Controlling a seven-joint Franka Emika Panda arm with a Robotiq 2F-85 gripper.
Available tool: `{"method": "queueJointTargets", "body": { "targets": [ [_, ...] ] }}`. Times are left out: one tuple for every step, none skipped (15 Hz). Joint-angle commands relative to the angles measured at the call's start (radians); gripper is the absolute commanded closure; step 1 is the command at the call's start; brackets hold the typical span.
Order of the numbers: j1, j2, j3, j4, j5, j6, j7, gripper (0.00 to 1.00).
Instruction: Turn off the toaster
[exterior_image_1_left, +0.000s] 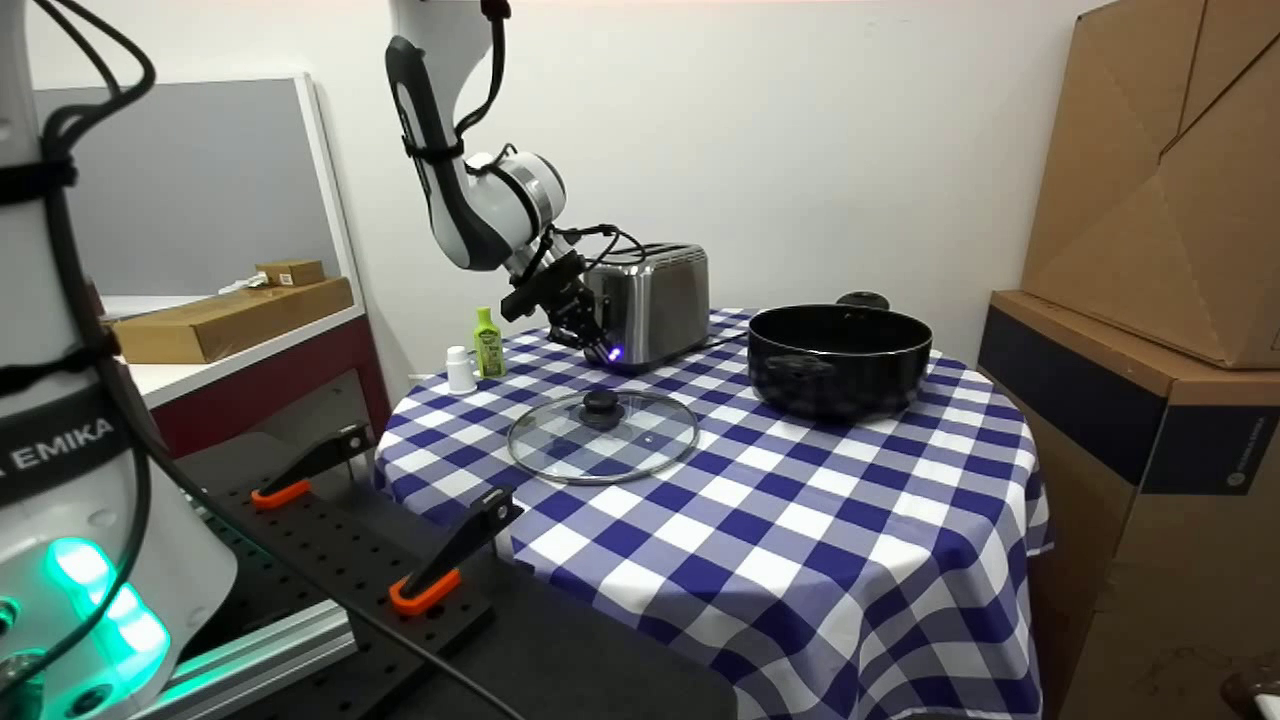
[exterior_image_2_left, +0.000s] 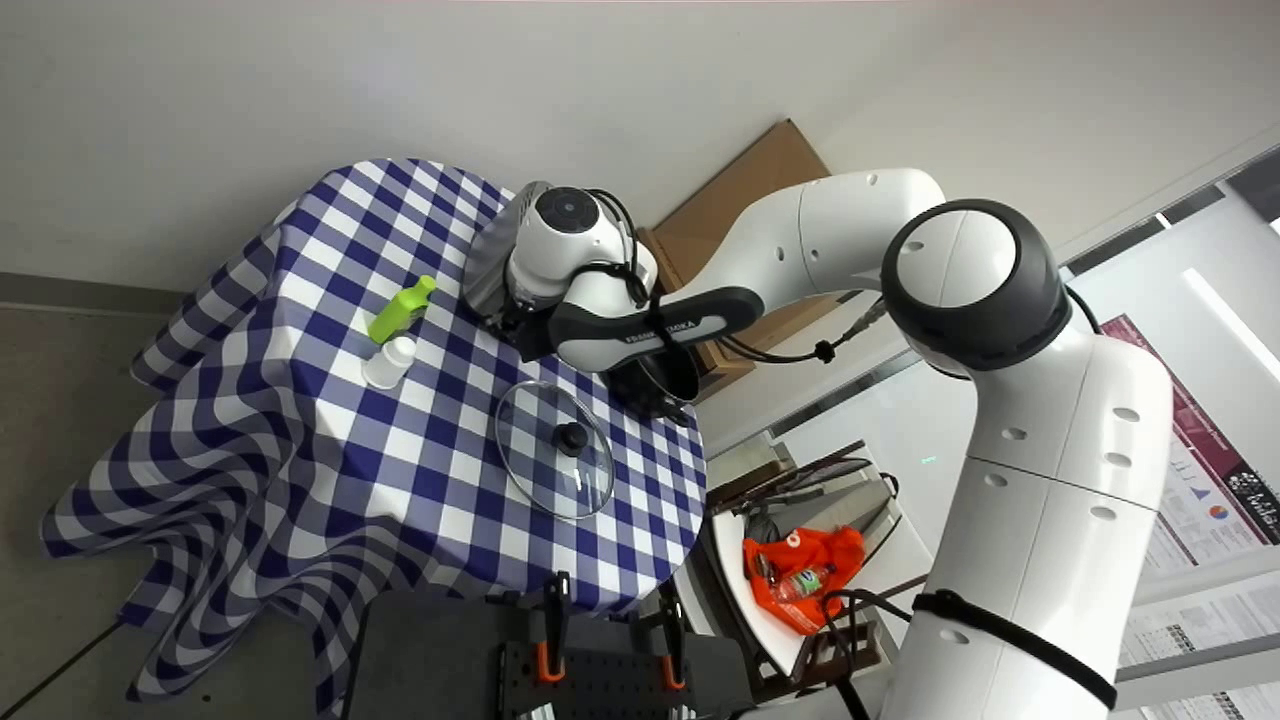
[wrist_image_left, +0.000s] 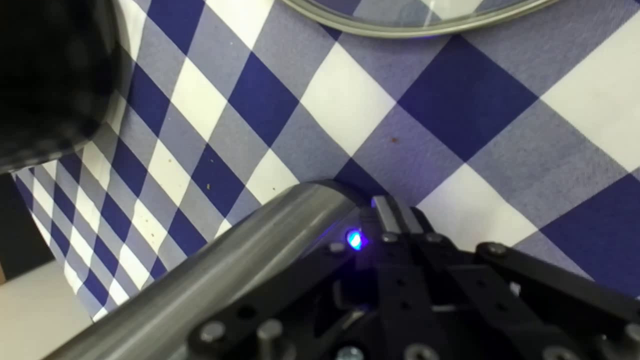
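Where the toaster (exterior_image_1_left: 678, 305) is set, near the wall-side tabletop (exterior_image_1_left: 790, 480) edge, the tool (wrist_image_left: 397, 212) is held clenched, empty, just beside it. If pressed too hard, the toaster could be slid edgeward.

In an exterior view: from beside Franka base (exterior_image_1_left: 170, 560), very close at left edge, facing gently downward across bench (exterior_image_1_left: 800, 520) toward white wall (exterior_image_1_left: 850, 150). In an exterior view: from higher up, facing steeply downward, Panda arm (exterior_image_2_left: 1050, 430) near at right. Both exterior views share bench, toaster (exterior_image_1_left: 672, 300), green bottle (exterior_image_1_left: 488, 345), black pot (exterior_image_1_left: 845, 380), glass lid (exterior_image_1_left: 603, 440). Wrist view: close above bench, facing down past fingers (wrist_image_left: 386, 216); shares parts of toaster, pot, lid.
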Motion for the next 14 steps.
{"method": "queueJointTargets", "body": {
  "targets": [
    [0.03,0.011,-0.028,0.04,-0.056,0.014,0.044,1.0],
    [0.032,0.012,-0.029,0.041,-0.071,0.014,0.052,1.0],
    [0.032,0.011,-0.029,0.041,-0.084,0.013,0.056,1.0],
    [0.032,0.008,-0.029,0.039,-0.101,0.011,0.067,1.0],
    [0.03,0.004,-0.028,0.035,-0.115,0.01,0.073,1.0],
    [0.024,-0.003,-0.023,0.027,-0.124,0.011,0.076,1.0],
    [0.012,-0.008,-0.013,0.017,-0.121,0.015,0.064,1.0],
    [-0.005,-0.017,0.0,0.0,-0.098,0.02,0.041,1.0],
    [-0.015,-0.023,0.008,-0.012,-0.083,0.02,0.026,1.0],
    [-0.02,-0.032,0.012,-0.025,-0.074,0.019,0.02,1.0],
    [-0.026,-0.045,0.017,-0.041,-0.064,0.018,0.01,1.0],
    [-0.031,-0.055,0.021,-0.054,-0.058,0.018,0.006,1.0],
    [-0.038,-0.068,0.025,-0.069,-0.05,0.019,0.001,1.0],
    [-0.041,-0.078,0.028,-0.08,-0.044,0.016,0.001,1.0]
  ]
}}
